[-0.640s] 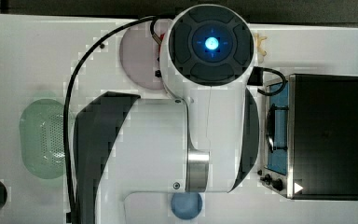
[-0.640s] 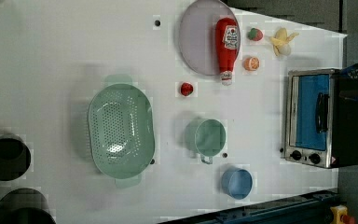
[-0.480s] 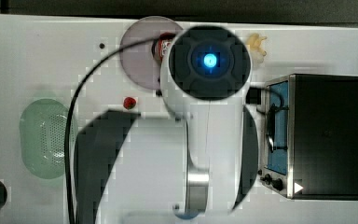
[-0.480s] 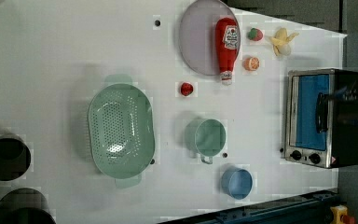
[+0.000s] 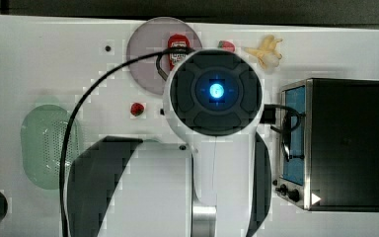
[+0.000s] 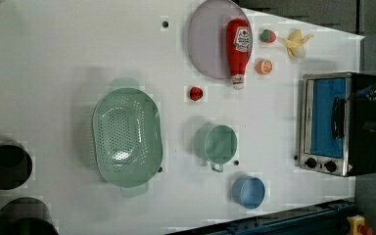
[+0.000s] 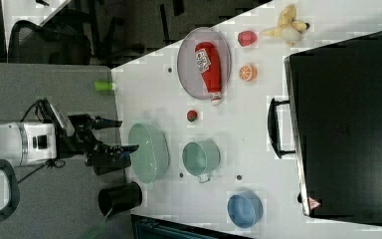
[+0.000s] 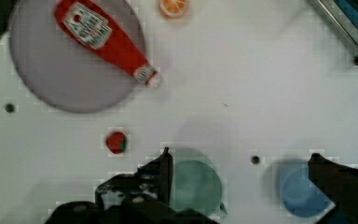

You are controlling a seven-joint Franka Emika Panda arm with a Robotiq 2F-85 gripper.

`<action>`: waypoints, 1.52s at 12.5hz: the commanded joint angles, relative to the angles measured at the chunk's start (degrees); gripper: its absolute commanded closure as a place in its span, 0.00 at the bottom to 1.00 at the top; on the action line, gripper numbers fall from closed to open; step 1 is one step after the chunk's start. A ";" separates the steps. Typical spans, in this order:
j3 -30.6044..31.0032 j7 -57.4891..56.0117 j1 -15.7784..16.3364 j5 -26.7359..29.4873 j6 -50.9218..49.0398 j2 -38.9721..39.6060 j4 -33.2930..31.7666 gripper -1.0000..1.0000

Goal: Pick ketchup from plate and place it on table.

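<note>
The ketchup [image 6: 238, 49], a red bottle with a white label, lies on its side on the greyish-mauve plate [image 6: 205, 44], its cap poking over the rim onto the white table [image 6: 54, 49]. In the right view, ketchup [image 7: 209, 67] and plate [image 7: 189, 64] are far from my gripper [image 7: 128, 134], which hangs open and empty at the right view's left. In the wrist view the open gripper [image 8: 240, 161] is high above the table, over the cup area, apart from the ketchup [image 8: 105, 39]. In the top view my arm hides most of the ketchup [image 5: 177, 44].
A green perforated basket [image 6: 127, 137], green cup [image 6: 220, 144] and blue bowl [image 6: 248, 192] stand mid-table. Small red fruit [image 6: 196, 93], orange slice [image 6: 264, 66], strawberry [image 6: 268, 35] and banana [image 6: 297, 41] lie near the plate. A toaster oven [image 6: 333, 122] stands at the left view's right.
In the top view my arm's head has slid downward, uncovering more of the plate and the bottle's end. The things on the table have not moved.
</note>
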 commanded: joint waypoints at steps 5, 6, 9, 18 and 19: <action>1.19 -1.10 -0.37 0.07 6.69 11.37 -0.13 0.00; 1.32 -1.22 -0.24 0.07 8.23 12.85 -0.12 0.00; 1.33 -4.94 0.34 0.06 13.27 17.33 -0.06 0.00; 1.33 -34.74 1.58 -0.43 27.27 33.93 6.15 0.00; 1.32 -36.56 1.65 -0.43 27.55 36.02 7.71 0.00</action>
